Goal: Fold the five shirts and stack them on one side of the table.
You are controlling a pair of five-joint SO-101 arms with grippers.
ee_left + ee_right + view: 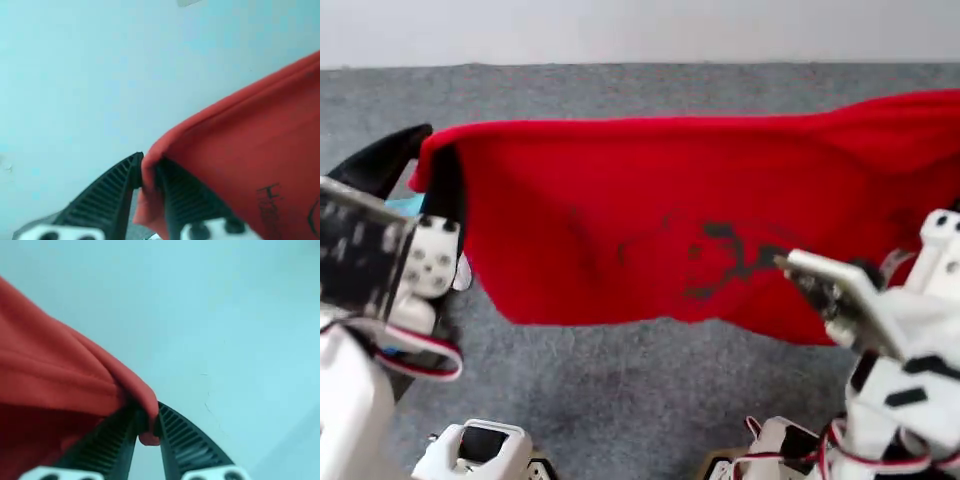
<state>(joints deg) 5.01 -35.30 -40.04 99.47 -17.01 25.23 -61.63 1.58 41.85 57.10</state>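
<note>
the left jaws are clamped together on one corner of the red shirt [250,140], a bunched fold of the cloth squeezed between the two black ribbed fingers [107,192] with a little tail poking out below the pinch. the right jaws are likewise shut on the opposite end of the red shirt [45,380], a small rounded nub of fabric sticking through just past the tips. from each grip the cloth runs off in soft folds, a pale wall [225,315] behind it. seen from above, the shirt [620,220] hangs stretched between the two arms as one wide sheet, its top edge fairly straight from the left arm [360,300] across and rising toward the right side, a dark print showing near the middle. its lower edge hangs in front of the grey table [620,400]; i cannot tell whether it touches. the right arm [900,350] stands in front of the shirt's lower right part.
</note>
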